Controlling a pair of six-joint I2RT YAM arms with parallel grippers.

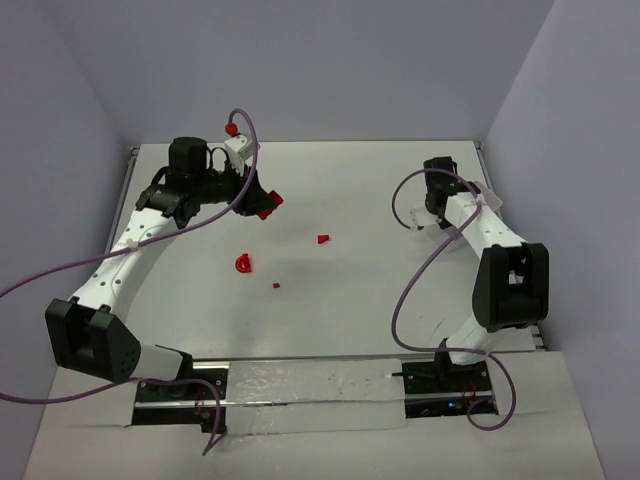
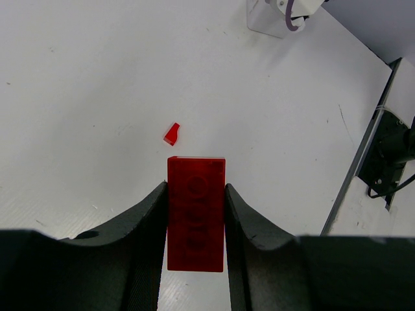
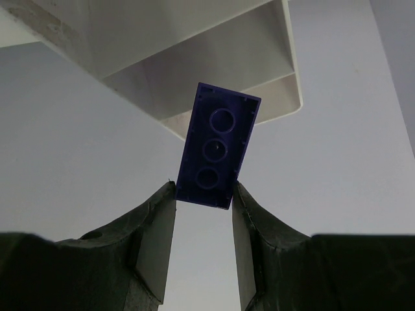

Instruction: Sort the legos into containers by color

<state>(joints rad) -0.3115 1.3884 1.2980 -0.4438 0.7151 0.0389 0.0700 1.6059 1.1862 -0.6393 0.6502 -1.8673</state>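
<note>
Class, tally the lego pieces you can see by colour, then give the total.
Red legos: 4
Purple legos: 1
Total: 5

Left gripper [image 2: 196, 189] clamps a red brick [image 2: 196, 223] between its dark fingers [image 2: 152, 220], the brick's long axis pointing away, round marks visible on its upturned face. Just beyond it, apart, a small red piece [image 2: 171, 134] lies on the white table [image 2: 97, 84]. At the top edge, a translucent container [image 2: 262, 19] with a purple cable [image 2: 290, 16] over it. A black fitting [image 2: 386, 152] sits at the table's right edge.
</note>
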